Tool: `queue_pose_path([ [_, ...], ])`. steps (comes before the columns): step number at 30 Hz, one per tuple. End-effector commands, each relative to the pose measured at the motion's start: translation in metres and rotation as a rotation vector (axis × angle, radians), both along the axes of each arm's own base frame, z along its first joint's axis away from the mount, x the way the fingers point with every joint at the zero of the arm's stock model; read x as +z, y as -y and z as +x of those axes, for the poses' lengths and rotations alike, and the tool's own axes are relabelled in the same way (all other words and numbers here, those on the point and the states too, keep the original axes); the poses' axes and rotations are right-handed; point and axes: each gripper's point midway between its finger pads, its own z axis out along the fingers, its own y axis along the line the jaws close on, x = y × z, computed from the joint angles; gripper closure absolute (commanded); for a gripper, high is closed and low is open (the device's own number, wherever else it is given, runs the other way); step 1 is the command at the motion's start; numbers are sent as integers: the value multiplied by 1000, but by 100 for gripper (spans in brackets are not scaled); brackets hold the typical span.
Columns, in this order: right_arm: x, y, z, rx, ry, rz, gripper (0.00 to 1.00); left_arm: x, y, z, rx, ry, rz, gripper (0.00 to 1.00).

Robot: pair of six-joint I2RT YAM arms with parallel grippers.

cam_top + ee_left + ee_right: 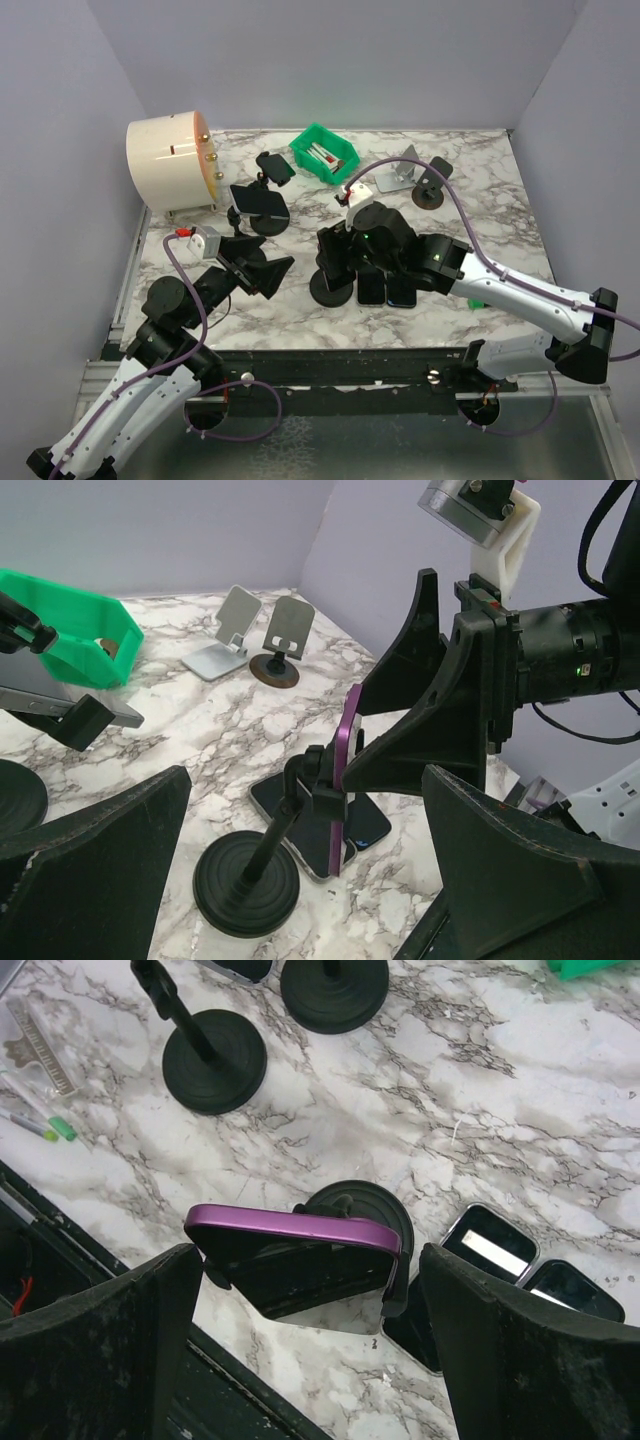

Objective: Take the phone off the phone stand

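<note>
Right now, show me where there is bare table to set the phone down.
Free: the marble between the dark round stand and the right edge of the table; also the back right corner behind the silver stand. Crowded: the centre, where flat phones lie beside the base of the phone stand.

Purple-cased phone (347, 742) stands on edge in the clamp of a black round-based pole stand (247, 885) on the white marble bench (200, 735). Right hand (385, 718), black fingers spread, straddles the phone; contact cannot be confirmed. Left hand (305, 778) fingers stand wide apart in the foreground. Dark flat phones (372, 825) lie beside the stand's base.
</note>
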Motion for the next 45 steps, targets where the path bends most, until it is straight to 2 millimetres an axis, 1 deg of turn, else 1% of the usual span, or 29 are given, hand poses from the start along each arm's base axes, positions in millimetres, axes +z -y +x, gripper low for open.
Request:
queue_pose_path([
  [1, 15, -5, 9, -44, 37, 35, 6, -4, -2, 1, 12, -8, 17, 1],
  [10, 14, -12, 10, -33, 43, 27, 6, -6, -1, 2, 10, -13, 20, 1],
  [16, 17, -16, 9, -35, 54, 21, 8, -7, 0, 2, 8, -17, 25, 1],
  [21, 15, -12, 11, -69, 52, 0, 9, -8, 0, 3, 10, -20, 27, 1],
  [26, 10, -6, 10, -118, 44, -23, 7, -9, 1, 3, 8, -23, 30, 1],
  [34, 4, -8, 10, -139, 41, -32, 6, -10, 1, 3, 7, -28, 32, 1],
  [45, -1, -7, 10, -144, 39, -35, 14, -10, 1, 3, 7, -27, 33, 1],
])
